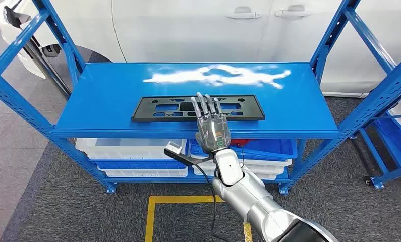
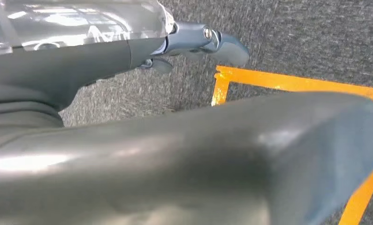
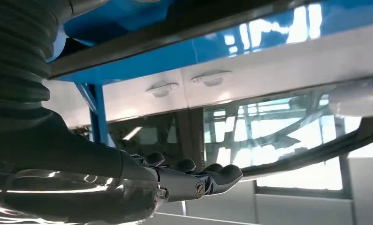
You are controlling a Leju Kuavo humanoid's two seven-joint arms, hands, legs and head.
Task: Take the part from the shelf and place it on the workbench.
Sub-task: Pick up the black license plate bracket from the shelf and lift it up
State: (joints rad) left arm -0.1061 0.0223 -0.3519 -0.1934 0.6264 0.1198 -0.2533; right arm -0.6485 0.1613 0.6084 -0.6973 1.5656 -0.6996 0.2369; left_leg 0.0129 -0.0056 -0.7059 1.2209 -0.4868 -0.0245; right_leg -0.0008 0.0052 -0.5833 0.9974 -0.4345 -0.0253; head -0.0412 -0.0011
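One black flat part [image 1: 198, 108] — a long plate-shaped frame with cut-outs — lies on the top board of the blue shelf [image 1: 107, 91] in the head view, near the board's front edge. The right hand [image 1: 211, 121] reaches in from below on its silver arm, palm down, fingers [image 1: 202, 103] straight and slightly spread over the middle of the part. The fingertips lie above the part's surface; they do not touch it. The hand grips nothing. Below the top board, white bins [image 1: 132, 148] and blue bins [image 1: 261, 148] sit on the lower level. A white car [image 1: 198, 30] with two door handles stands behind the shelf, and a yellow floor line [image 1: 178, 200] marks the grey carpet in front.

In the left wrist view the left hand [image 2: 194, 40] hangs over grey carpet beside the yellow floor line [image 2: 287, 82]. Its dark fingers [image 2: 229, 47] hold nothing, but how far they are curled cannot be told.

In the right wrist view the right hand [image 3: 184, 180] shows side on — fingers [image 3: 222, 174] stretched out nearly straight, with nothing between them. The blue shelf [image 3: 142, 18] edge runs close by, and the white car [image 3: 184, 89] with its door handles and window lies beyond.
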